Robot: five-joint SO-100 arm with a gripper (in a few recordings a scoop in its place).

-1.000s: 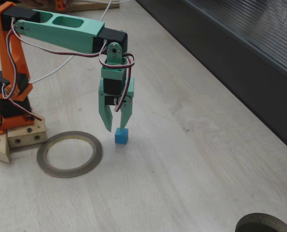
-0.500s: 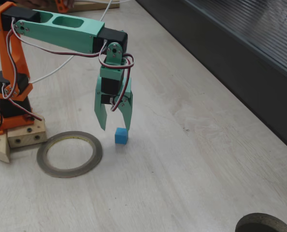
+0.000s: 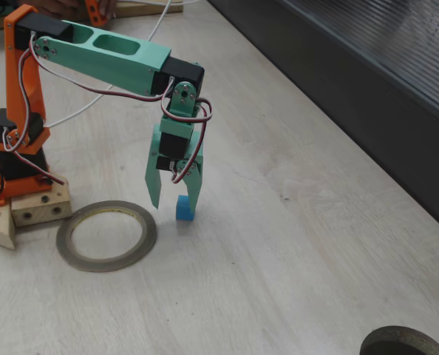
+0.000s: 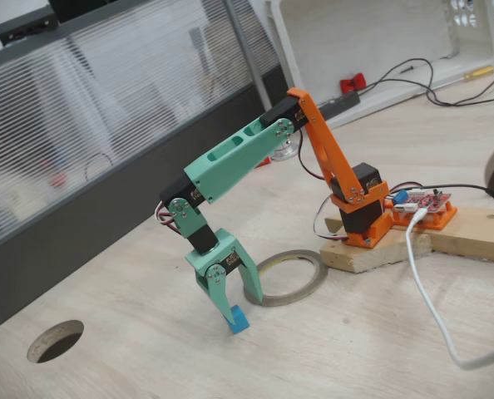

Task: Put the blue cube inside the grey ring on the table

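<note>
The blue cube point(image 3: 185, 212) point(image 4: 239, 320) rests on the pale wood table point(image 3: 293, 251). My green gripper point(image 3: 173, 205) point(image 4: 242, 307) points down over it and is open, its tips close to the table. One finger point(image 3: 192, 194) covers part of the cube, and the other finger point(image 3: 153, 194) stands to the left. In the other fixed view the cube sits right beside one fingertip point(image 4: 229, 314), between the two fingers. The grey ring point(image 3: 105, 265) point(image 4: 322, 273) lies flat about one cube-width left of the cube, with nothing inside it.
The arm's orange base point(image 3: 16, 170) stands on wood blocks point(image 3: 27, 211) just behind the ring. A dark ribbed wall point(image 3: 352, 74) runs along the table's far side. A dark round hole is cut in the table at the front right. A white cable point(image 4: 430, 307) trails from the base.
The gripper opened from nearly shut, then came down around the cube. The cube and the ring have not moved.
</note>
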